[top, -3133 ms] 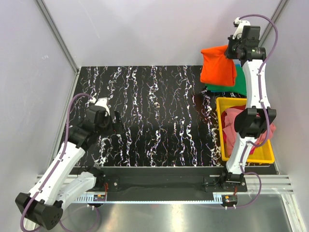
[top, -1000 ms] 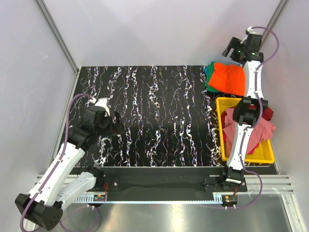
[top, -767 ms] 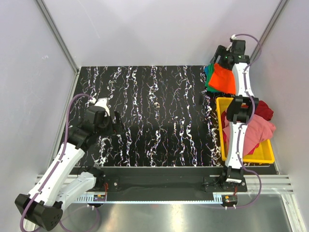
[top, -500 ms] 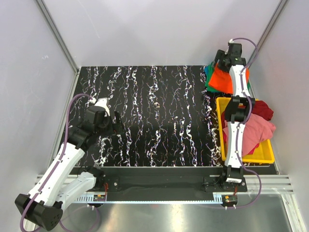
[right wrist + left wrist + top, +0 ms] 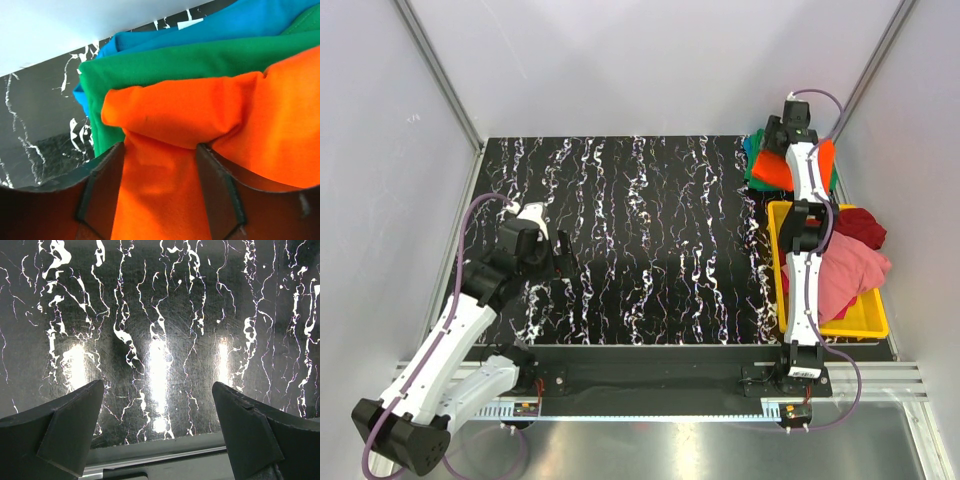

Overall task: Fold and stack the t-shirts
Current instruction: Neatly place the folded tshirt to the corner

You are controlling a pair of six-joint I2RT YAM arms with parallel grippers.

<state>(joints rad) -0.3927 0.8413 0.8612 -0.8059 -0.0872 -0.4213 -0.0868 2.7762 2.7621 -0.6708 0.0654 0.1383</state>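
The folded orange t-shirt (image 5: 771, 170) (image 5: 170, 110) lies on top of a green one (image 5: 165, 65) and a blue one (image 5: 225, 27), stacked at the table's far right corner. My right gripper (image 5: 776, 136) (image 5: 160, 155) is down at the far-left part of that stack. Its two fingers press on either side of a bunched fold of the orange cloth. A pink t-shirt (image 5: 855, 275) and a dark red one (image 5: 862, 226) lie crumpled in the yellow tray (image 5: 775, 215). My left gripper (image 5: 560, 258) (image 5: 157, 387) hangs open over the bare left part of the table.
The black, white-veined tabletop (image 5: 650, 230) stretches between the two arms. White enclosure walls stand close behind and to the right of the stack. The yellow tray sits just in front of the stack, under my right arm.
My right arm swung left across the stack and came down on the orange t-shirt's left edge, and its fingers have opened and are starting to close on the cloth. The left arm has not moved.
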